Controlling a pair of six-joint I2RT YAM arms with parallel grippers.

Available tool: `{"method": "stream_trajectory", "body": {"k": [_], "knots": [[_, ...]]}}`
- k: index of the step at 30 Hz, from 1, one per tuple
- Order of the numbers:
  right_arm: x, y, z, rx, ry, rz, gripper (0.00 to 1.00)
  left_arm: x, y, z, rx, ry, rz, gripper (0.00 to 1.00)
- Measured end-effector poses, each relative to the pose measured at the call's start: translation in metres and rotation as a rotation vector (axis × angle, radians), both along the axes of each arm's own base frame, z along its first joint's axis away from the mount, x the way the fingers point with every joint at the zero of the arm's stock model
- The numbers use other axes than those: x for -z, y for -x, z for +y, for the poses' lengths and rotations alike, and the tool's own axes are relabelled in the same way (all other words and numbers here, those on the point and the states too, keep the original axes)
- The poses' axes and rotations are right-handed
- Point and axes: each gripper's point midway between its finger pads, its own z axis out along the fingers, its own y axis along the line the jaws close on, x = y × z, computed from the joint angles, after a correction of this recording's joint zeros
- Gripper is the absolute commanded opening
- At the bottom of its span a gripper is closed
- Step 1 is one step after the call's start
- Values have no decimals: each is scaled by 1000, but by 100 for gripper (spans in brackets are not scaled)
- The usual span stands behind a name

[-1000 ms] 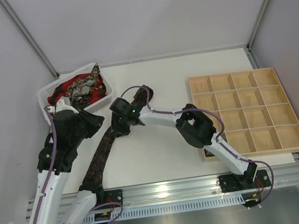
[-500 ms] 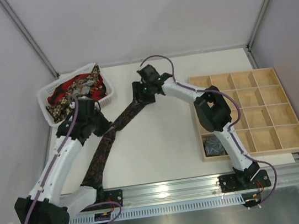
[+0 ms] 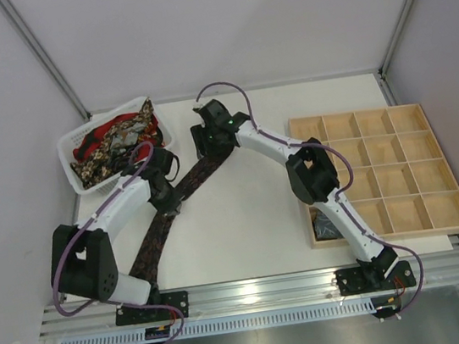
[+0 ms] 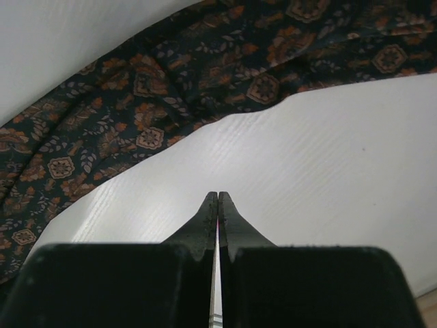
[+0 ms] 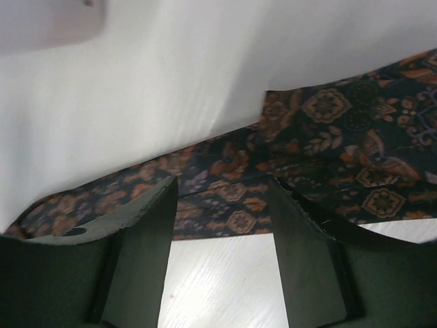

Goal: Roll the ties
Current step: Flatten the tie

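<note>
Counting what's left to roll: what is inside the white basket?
A tangled heap of ties, red and gold-black showing, fills the basket. How many, and anything underneath, is hidden.

Dark brown patterned tie [image 3: 162,224] flat, unrolled, diagonal on table [image 3: 262,219]; other ties [image 3: 110,142] heaped in white basket [image 3: 70,160].

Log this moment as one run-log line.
left gripper: shut, empty | right gripper: open at tie | tie: laid out, unrolled
</note>
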Motion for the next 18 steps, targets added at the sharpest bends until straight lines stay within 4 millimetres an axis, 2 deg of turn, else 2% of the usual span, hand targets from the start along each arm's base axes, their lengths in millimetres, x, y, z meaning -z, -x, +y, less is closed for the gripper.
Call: {"method": "stream_trajectory", "body": {"k": [4, 5, 14, 16, 18], "knots": [[29, -4, -14, 49, 81, 16, 61, 13, 5, 12, -50, -20, 41, 0], [32, -7, -17, 63, 90, 13, 61, 16, 7, 17, -63, -28, 56, 1], [38, -22, -48, 190, 185, -12, 62, 54, 22, 48, -133, -110, 222, 1], [39, -19, -52, 203, 195, -11, 63, 54, 20, 51, -131, -110, 239, 0], [40, -7, -62, 206, 216, 8, 63, 54, 18, 52, -118, -117, 260, 1]]}}
